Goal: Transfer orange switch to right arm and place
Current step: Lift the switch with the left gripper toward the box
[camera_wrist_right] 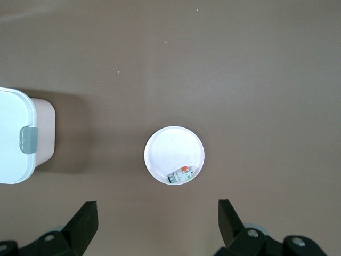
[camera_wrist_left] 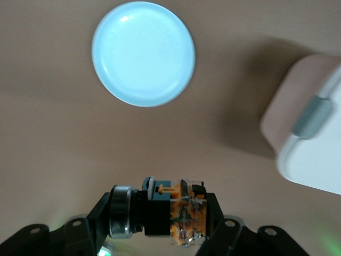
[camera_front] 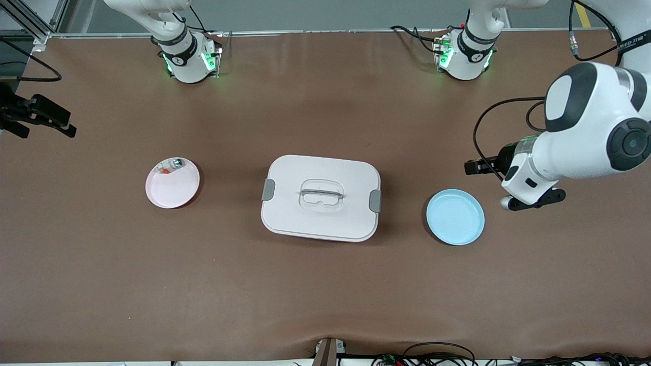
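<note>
Switch (camera_wrist_left: 170, 213): black blocky body, orange band, ringed dark cylindrical end; clamped in left gripper (camera_wrist_left: 160, 226), held above the bare table near the blue plate (camera_front: 455, 217). Right gripper (camera_wrist_right: 157, 224): fingers wide apart, above the pink plate (camera_wrist_right: 174, 154), waiting.

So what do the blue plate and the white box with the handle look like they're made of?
Blue plate: probably plastic or melamine, smooth and slightly glossy, with a soft highlight on its face. White box: likely matte plastic, with grey latches and a grey handle.
</note>
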`<state>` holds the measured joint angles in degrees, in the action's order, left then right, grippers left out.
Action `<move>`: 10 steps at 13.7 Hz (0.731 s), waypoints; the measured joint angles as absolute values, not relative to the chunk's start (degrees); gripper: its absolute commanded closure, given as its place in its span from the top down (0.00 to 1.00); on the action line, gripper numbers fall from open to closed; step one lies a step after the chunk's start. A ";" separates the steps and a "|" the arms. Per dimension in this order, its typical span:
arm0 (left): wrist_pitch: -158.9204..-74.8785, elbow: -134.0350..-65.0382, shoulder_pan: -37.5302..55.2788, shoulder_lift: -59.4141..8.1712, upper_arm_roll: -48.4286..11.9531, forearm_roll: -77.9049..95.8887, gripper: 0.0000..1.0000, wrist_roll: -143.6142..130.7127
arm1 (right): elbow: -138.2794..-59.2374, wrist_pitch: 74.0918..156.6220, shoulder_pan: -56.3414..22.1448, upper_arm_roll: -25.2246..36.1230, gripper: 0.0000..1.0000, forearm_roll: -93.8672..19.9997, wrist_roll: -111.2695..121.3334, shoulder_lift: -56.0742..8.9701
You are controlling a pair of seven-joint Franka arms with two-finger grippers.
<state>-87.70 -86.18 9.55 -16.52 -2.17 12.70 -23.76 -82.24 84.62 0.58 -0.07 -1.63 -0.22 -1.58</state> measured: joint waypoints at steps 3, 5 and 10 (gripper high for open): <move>-86.93 -83.75 9.86 -16.17 -4.54 18.27 0.21 -34.76 | -82.24 84.35 1.10 0.13 1.00 -1.61 -0.21 -1.58; -86.93 -82.71 10.02 -16.09 -6.72 20.38 0.21 -42.78 | -82.18 84.53 1.28 0.22 1.00 -1.53 -0.14 -1.58; -90.35 -80.68 10.45 -16.08 -11.41 24.04 0.21 -58.79 | -81.98 84.51 1.65 0.24 1.00 -1.51 -0.13 -1.57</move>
<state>-90.35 -80.68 10.45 -16.08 -11.41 24.04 -58.79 -81.98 84.51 1.65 0.24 -1.51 -0.13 -1.57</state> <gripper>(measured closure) 0.282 0.000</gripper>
